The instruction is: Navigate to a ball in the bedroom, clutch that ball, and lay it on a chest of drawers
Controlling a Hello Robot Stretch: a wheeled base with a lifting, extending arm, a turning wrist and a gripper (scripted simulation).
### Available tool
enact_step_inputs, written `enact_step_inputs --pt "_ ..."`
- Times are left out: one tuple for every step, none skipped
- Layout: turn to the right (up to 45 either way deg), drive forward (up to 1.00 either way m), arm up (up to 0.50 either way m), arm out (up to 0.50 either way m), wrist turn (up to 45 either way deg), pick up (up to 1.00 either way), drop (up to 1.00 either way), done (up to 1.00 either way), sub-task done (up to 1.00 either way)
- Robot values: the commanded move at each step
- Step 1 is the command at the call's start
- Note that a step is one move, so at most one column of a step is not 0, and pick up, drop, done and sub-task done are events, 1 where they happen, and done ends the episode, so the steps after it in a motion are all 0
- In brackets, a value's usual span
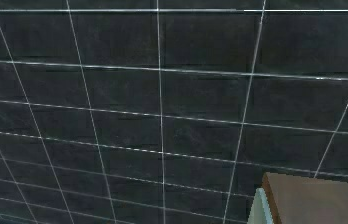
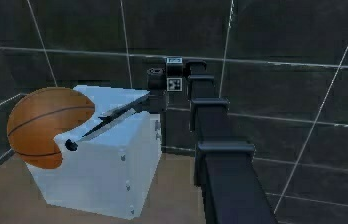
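**Stretching out to an orange ball at a pale box**

In the arm side view the tool [image 2: 77, 140] lies at the far end of the arm [image 2: 222, 150], left of the two white squares [image 2: 173, 78]. Its thin fingers [image 2: 112, 118] slant down to the left across the top of a pale box [image 2: 107, 165]. Their tips end against the right side of the ball [image 2: 44, 125].

The ball is orange with dark seams, like a basketball. It sits at the box's upper left corner and overlaps that corner. Whether it rests on the box or hangs free of it cannot be told, so I cannot tell whether the tool holds it, nor how its fingers are set.

The box has a light blue top and white sides with small knobs, and what is inside it cannot be seen. It stands on a brownish floor [image 2: 172, 195] before a dark tiled wall [image 2: 282, 40].

In the forward view, dark tiles with pale joints [image 1: 132, 100] run across the frame. A brown-topped block with a pale side [image 1: 317, 198] sits in the lower right corner.
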Motion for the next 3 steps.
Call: enact_step_inputs --pt "0.0 0.00 0.00 0.00 27.0 0.00 0.00 0.00 0.00" --pt "0.0 0.00 0.00 0.00 0.0 0.00 1.00 0.00 0.00" --pt "0.0 0.00 0.00 -0.10 0.0 0.00 0.00 0.00 0.00"
